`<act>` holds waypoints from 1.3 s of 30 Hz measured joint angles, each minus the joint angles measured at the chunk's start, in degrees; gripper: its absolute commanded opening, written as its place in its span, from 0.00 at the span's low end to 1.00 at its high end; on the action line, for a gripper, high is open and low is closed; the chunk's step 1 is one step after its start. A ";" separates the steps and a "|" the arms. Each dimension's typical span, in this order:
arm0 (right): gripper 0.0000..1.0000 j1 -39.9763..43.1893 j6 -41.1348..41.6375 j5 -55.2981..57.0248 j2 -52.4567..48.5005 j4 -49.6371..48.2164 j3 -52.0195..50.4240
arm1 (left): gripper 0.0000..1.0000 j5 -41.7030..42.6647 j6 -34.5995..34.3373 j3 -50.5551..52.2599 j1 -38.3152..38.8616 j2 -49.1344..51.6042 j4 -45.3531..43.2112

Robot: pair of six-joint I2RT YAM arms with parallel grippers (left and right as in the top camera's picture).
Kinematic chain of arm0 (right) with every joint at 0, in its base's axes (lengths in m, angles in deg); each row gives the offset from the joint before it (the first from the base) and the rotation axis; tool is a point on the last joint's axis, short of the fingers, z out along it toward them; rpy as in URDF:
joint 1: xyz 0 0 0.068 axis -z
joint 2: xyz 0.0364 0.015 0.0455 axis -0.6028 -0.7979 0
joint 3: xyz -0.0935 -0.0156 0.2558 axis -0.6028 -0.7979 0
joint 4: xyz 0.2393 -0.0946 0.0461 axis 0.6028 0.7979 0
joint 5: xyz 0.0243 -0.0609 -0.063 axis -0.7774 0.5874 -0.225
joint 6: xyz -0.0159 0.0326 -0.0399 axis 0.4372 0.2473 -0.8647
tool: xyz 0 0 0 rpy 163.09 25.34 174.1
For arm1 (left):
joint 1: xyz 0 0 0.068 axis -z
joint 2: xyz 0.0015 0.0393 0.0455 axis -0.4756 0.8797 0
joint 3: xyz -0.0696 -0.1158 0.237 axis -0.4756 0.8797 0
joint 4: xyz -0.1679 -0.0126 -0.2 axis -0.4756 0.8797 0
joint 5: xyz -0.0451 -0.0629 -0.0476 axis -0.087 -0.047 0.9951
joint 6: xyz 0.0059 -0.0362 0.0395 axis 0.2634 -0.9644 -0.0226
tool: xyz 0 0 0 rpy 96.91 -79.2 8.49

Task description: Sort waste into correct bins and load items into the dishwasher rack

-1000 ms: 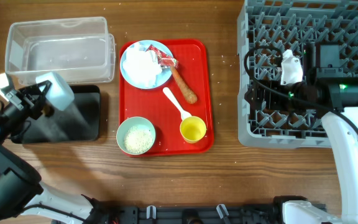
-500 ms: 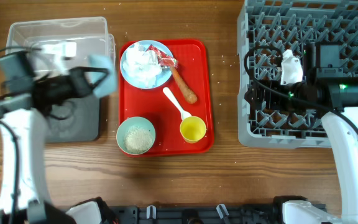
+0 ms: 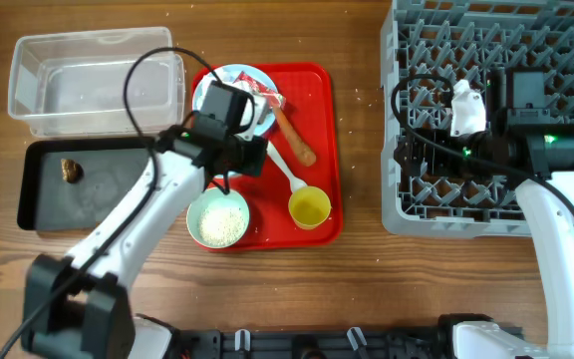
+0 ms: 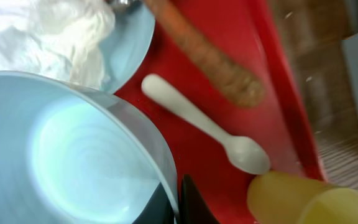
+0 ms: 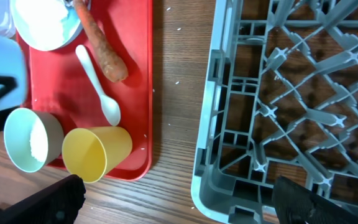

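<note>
My left gripper [image 4: 178,200] is shut on the rim of an empty light blue bowl [image 4: 73,155] and holds it over the red tray [image 3: 322,150], just below the light blue plate [image 3: 207,95]. The plate holds crumpled white tissue [image 4: 61,31] and a red wrapper [image 3: 264,92]. The sausage stick [image 3: 295,138], white spoon [image 3: 285,167], yellow cup [image 3: 309,207] and pale green bowl of rice [image 3: 218,217] are on the tray. A brown lump [image 3: 69,170] lies in the black tray [image 3: 118,199]. My right gripper [image 5: 179,205] is open and empty over the grey rack's [image 3: 496,60] front left corner.
The clear tub [image 3: 93,85] stands behind the black tray at the left. The left arm stretches across the black tray's right end and the red tray's left edge. A strip of bare wood lies between the red tray and the rack.
My left arm has swung right from the black tray to over the red tray with the blue bowl. The black tray and its brown lump now show. The right arm has not moved.
</note>
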 measured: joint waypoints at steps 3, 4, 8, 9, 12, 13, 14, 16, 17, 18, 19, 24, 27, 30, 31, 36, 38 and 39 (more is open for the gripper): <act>0.99 0.00 -0.02 0.20 0.00 0.00 0.00 | 0.04 -2.45 -1.88 0.00 0.20 3.32 1.07; 0.99 0.00 0.00 0.57 0.00 0.00 0.00 | 0.05 -2.82 -2.25 0.00 0.20 3.72 1.22; 0.99 0.00 0.00 1.01 0.00 0.00 0.00 | 0.16 -3.91 -3.67 0.00 0.20 4.24 3.78; 0.99 0.00 0.00 1.01 0.00 0.02 0.00 | 0.20 -4.02 -3.76 0.00 0.20 4.24 4.15; 0.99 0.00 0.00 1.01 0.00 0.02 0.00 | 0.32 -4.24 -4.50 0.00 0.20 4.24 4.28; 0.99 0.00 0.00 1.01 0.00 0.00 0.00 | 0.38 -4.28 -4.59 0.00 0.20 4.24 4.28; 0.99 0.00 0.00 1.01 0.00 0.02 0.00 | 0.40 -4.37 -4.72 0.00 0.20 4.24 4.28; 0.99 0.00 0.00 1.01 0.00 0.07 0.00 | 0.43 -4.42 -4.83 0.00 0.20 4.24 4.26; 0.99 0.00 0.00 1.01 0.00 0.11 0.00 | 0.44 -4.42 -4.87 0.00 0.20 4.24 4.22; 0.99 0.00 0.00 1.01 0.00 0.15 0.00 | 0.44 -4.42 -4.83 0.00 0.20 4.24 4.02; 0.99 0.00 0.00 1.01 0.00 0.15 0.00 | 0.45 -4.42 -4.83 0.00 0.20 4.24 3.89; 1.00 0.00 0.00 1.03 0.00 0.17 0.00 | 0.50 -4.42 -5.33 -2.51 0.20 3.30 9.29; 0.99 0.00 0.00 1.18 0.00 0.20 0.00 | 0.52 -4.44 -8.31 -4.70 0.61 -1.36 15.85; 1.00 0.00 -0.02 1.18 0.02 0.20 0.00 | 0.54 -4.42 -11.91 -5.27 2.21 -5.05 23.56; 1.00 0.00 -0.02 1.18 0.00 0.20 0.00 | 0.55 -4.48 -12.98 -5.16 3.26 -5.33 24.57; 1.00 0.00 -0.02 1.18 0.00 0.22 0.00 | 0.54 -5.42 -17.59 1.27 10.86 -5.25 22.69; 1.00 0.00 -0.02 1.18 0.00 0.20 0.00 | 0.50 -7.45 -20.17 4.85 12.81 -5.25 20.76; 1.00 0.00 -0.02 1.20 0.00 0.20 0.00 | 0.48 -7.98 -20.92 5.75 12.92 -5.25 19.82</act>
